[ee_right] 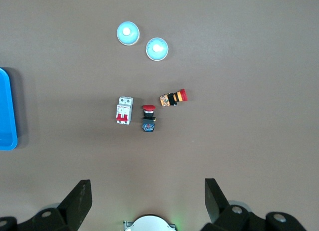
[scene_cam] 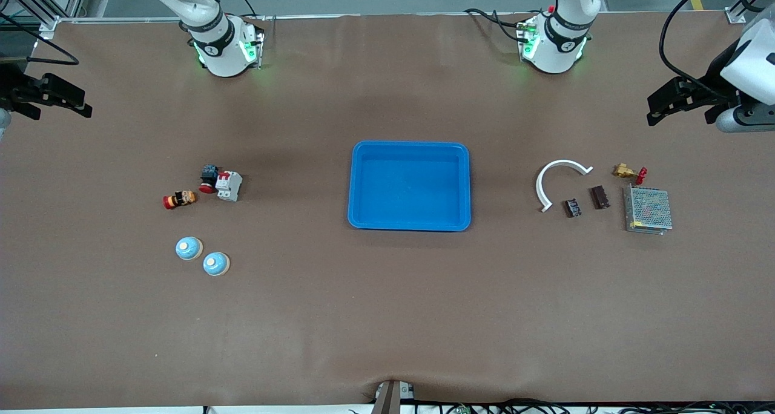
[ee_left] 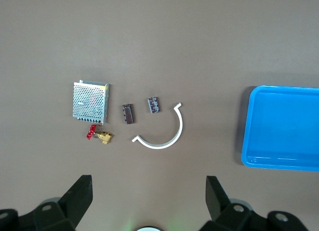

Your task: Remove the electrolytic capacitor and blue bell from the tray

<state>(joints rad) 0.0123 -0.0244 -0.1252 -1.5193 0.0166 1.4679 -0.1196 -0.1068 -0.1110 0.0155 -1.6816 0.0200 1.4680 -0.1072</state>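
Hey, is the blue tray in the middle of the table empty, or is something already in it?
Empty. The blue tray shows only its bare blue floor in the front view; nothing lies inside it.

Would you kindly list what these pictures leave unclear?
- Right gripper: front view's edge cuts off its arm.
- Left gripper: its wrist is cut off likewise.
- Two dark parts: too small to identify as capacitors.
- Tray: cropped in both wrist views.

Two blue bells, breaker, red buttons under open right gripper
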